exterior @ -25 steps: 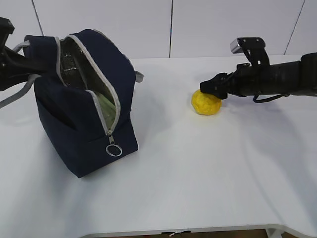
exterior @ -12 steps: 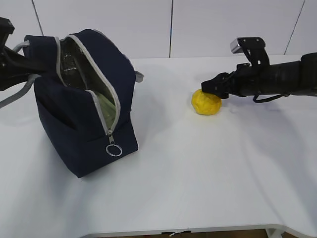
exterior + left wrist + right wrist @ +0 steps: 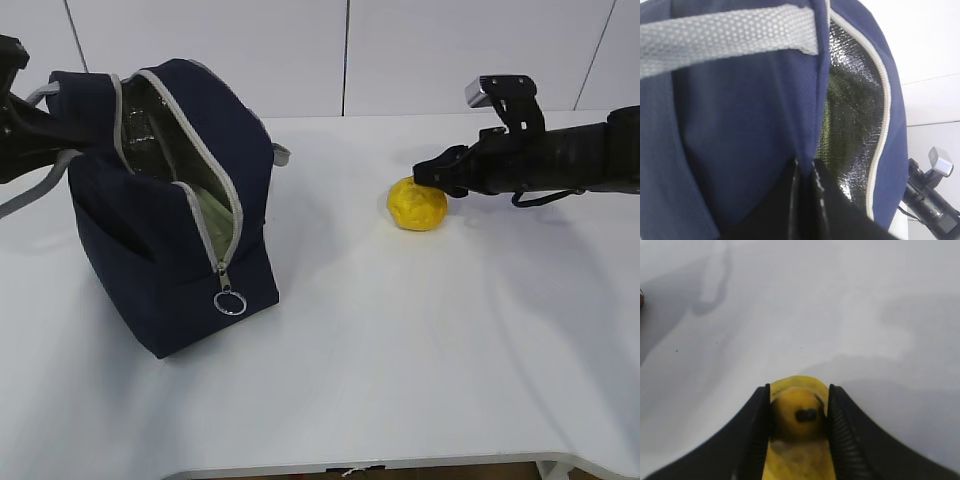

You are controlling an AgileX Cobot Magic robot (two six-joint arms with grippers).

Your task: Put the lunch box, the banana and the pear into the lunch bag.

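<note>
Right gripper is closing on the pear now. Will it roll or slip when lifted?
The pear looks round and lumpy, so it would probably roll if nudged on the table. In the wrist view the right gripper has ribbed fingers on both sides, which should limit slipping. It seems firm, likely holding its shape.

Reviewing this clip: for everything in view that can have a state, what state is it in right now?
lunch bag: upright on the table, zipper open, mouth held wide
lunch box: inside the bag, green lid showing
pear: on the table, between the right gripper's fingers
left gripper: shut on the bag's edge
right gripper: fingers against both sides of the pear
banana: not in view
</note>
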